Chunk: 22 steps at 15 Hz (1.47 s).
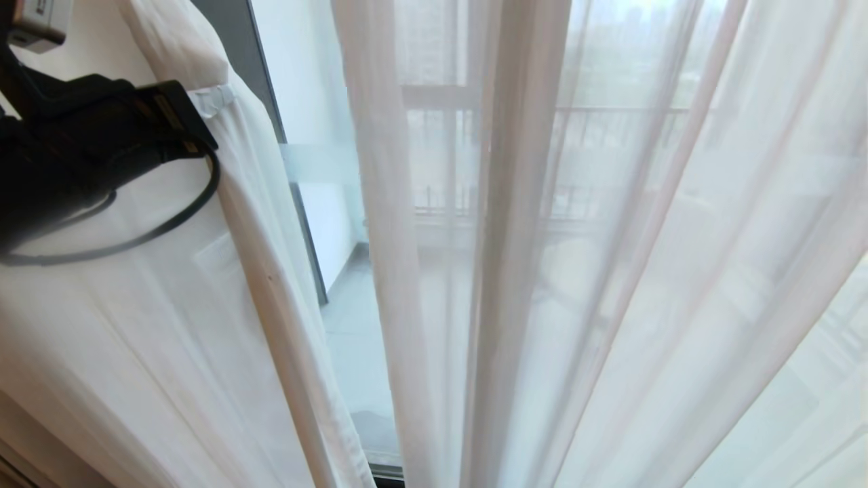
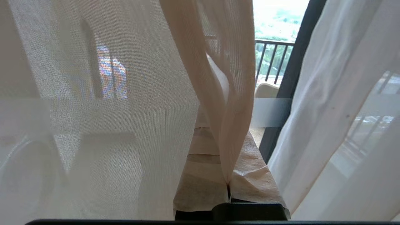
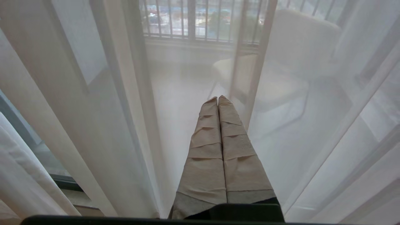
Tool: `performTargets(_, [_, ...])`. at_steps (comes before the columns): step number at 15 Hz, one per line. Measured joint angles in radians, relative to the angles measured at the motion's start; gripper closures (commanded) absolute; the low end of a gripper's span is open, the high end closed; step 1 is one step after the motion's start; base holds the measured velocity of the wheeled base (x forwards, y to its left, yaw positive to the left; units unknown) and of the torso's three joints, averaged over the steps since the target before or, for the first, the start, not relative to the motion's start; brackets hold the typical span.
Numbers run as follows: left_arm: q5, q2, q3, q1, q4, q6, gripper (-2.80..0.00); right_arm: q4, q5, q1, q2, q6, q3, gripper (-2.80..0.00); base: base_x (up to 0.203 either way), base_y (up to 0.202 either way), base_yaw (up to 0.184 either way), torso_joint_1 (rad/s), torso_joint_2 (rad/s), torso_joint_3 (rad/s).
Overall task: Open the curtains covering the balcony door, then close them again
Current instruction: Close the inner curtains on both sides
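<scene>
Two thin see-through white sheer curtains [image 1: 610, 271] hang before the tall black-framed glass balcony door [image 1: 298, 203], parted by a narrow gap that shows the frosted stripe and the balcony floor. Left pincer [image 2: 229, 175], its paper-taped fingers [image 2: 200, 184] pressed together, pinches a fold of the sheer. Right pincer [image 3: 218, 100] is closed on nothing, its tips just beside the sheer.
</scene>
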Motion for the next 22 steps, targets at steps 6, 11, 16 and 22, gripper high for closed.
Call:
performTargets(6, [-0.002,-0.005,0.000,-0.002,0.000,0.000,0.00,0.000,0.000,0.000,0.000,0.000,0.000,0.00,0.000,-0.188,0.001,0.004,0.00,0.002])
performTargets(11, [-0.002,-0.006,0.000,-0.002,0.001,0.000,0.00,0.000,-0.001,0.000,0.000,0.001,0.000,0.00,0.000,-0.191,0.000,0.002,0.00,0.002])
performTargets(16, [-0.004,-0.006,0.000,-0.001,0.001,0.000,0.00,0.000,0.000,0.000,0.000,0.000,0.000,0.00,0.000,-0.187,0.000,-0.003,0.00,0.001])
performTargets(22, [-0.005,-0.006,0.001,-0.002,0.001,0.000,0.00,0.001,0.000,0.000,0.000,0.001,0.000,0.00,0.000,-0.189,-0.002,0.002,0.00,0.002])
